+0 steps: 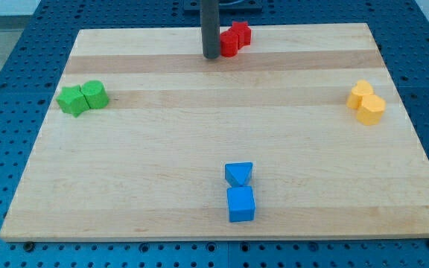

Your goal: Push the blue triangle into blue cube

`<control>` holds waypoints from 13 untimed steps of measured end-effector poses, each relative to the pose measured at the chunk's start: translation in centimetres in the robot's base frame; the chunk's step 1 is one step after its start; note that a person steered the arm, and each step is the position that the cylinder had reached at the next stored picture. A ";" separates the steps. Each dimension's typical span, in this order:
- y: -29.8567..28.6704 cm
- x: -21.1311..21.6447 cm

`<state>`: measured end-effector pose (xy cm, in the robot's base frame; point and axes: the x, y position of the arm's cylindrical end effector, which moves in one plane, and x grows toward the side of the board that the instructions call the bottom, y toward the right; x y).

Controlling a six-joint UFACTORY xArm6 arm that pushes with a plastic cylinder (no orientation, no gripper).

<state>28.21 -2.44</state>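
Camera view puts my tip [211, 56] near the view's top edge of the desk [162, 164], just left of two red blocks [234, 39] that sit bunched together, almost touching the nearer one. You have a bare rod here and no gripper, so nothing spreads or pinches. Look well down the view, near the bottom edge: the blue triangle [238, 174] rests directly above the blue cube [240, 204], the two touching. Both lie far from my tip. At the view's left you see two green blocks [83, 97] touching; at the right, two yellow blocks [367, 103] touching.
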 end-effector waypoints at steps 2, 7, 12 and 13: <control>0.0 3.4; 1.2 7.9; 2.9 22.6; 3.1 22.6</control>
